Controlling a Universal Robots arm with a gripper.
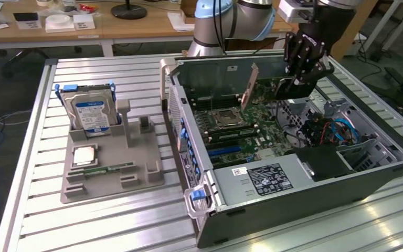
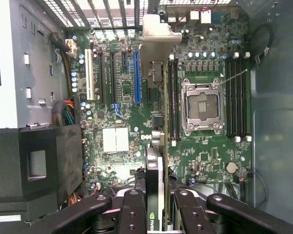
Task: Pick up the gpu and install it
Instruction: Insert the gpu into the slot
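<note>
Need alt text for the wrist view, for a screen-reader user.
Black gripper clamps a thin black gpu card, seen edge-on, over the green motherboard inside an open grey computer case. The card's pale metal bracket points toward the case's vented wall; an empty silver CPU socket lies to one side.

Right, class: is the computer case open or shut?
Open: the computer case has no side panel on, its motherboard shows, and the gripper holds the gpu over it.
</note>
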